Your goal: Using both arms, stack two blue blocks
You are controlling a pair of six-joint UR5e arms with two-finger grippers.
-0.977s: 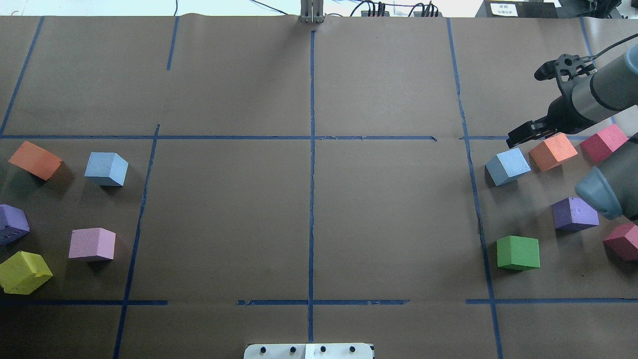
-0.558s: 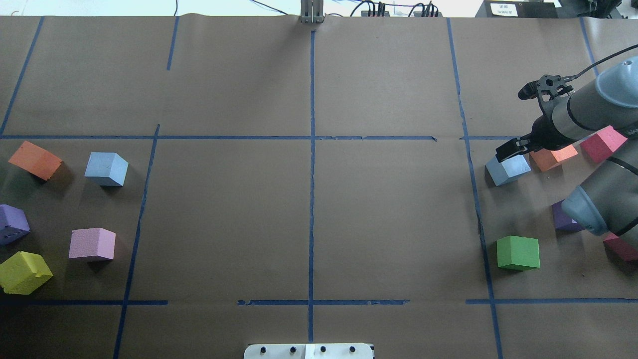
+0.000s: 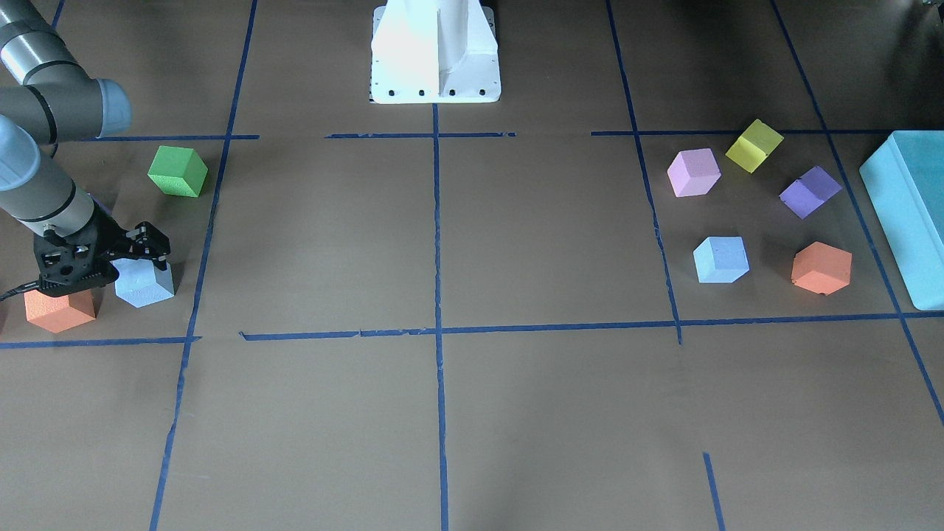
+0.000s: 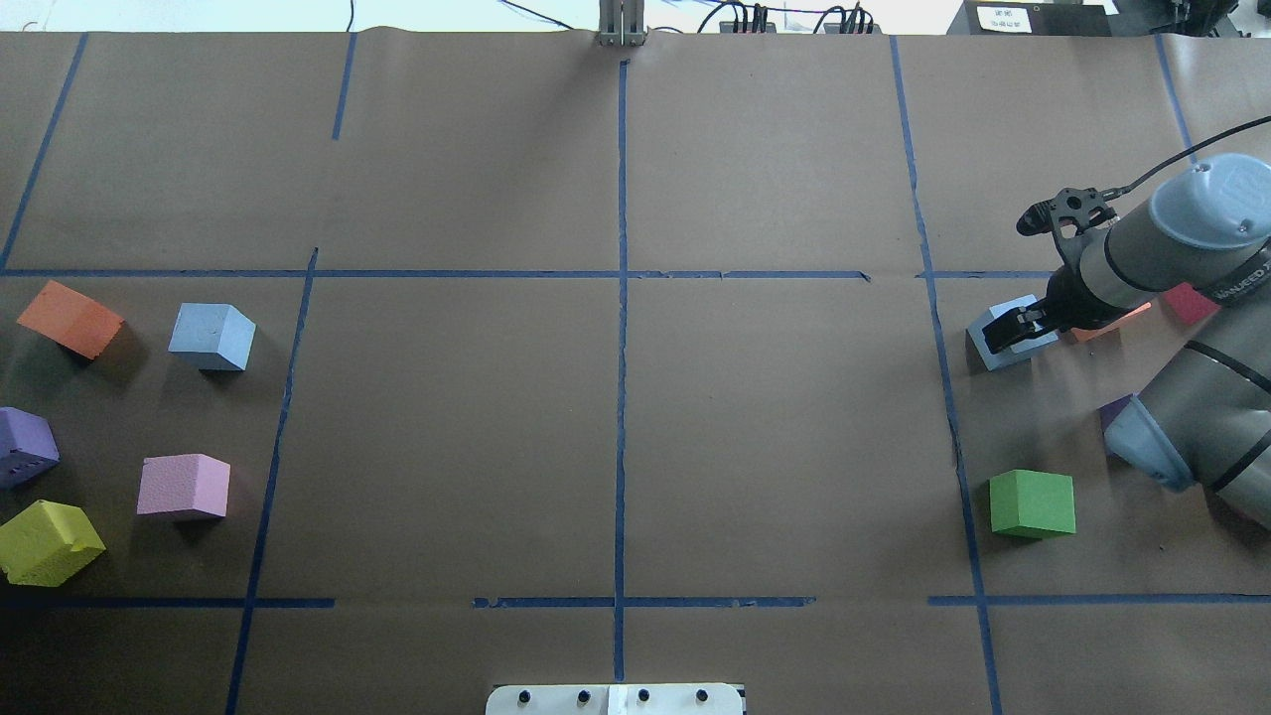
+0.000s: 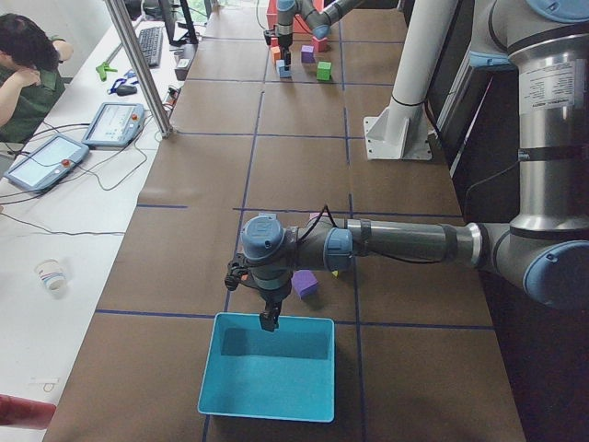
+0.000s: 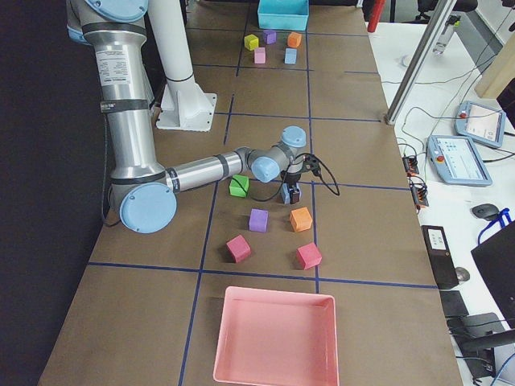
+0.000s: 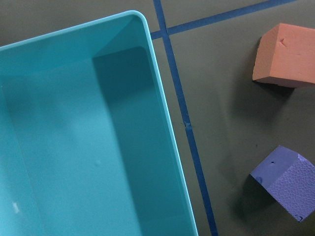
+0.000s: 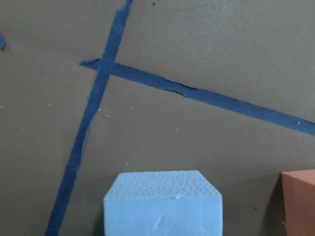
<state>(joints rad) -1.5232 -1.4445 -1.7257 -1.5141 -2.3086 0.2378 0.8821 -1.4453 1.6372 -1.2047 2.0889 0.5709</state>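
Note:
One pale blue block (image 4: 211, 336) lies on the left side, seen also in the front view (image 3: 721, 259). The other blue block (image 4: 989, 345) lies on the right side (image 3: 145, 286) and fills the lower edge of the right wrist view (image 8: 162, 204). My right gripper (image 4: 1020, 325) is open and low over this block's top, fingers either side (image 3: 147, 251). My left gripper (image 5: 269, 320) shows only in the exterior left view, hanging over the teal box (image 5: 267, 378). I cannot tell whether it is open or shut.
An orange cube (image 3: 59, 310) sits right beside the right blue block. A green cube (image 4: 1033, 503) and a purple cube (image 6: 257, 219) lie nearby. Pink (image 4: 184, 487), yellow (image 4: 48, 541), purple (image 4: 25, 447) and orange (image 4: 70, 318) cubes surround the left blue block. A pink tray (image 6: 273, 338) stands at the right end.
My right arm has swung left and down, bringing the gripper from above the orange cube onto the right blue block. The blocks have not moved.

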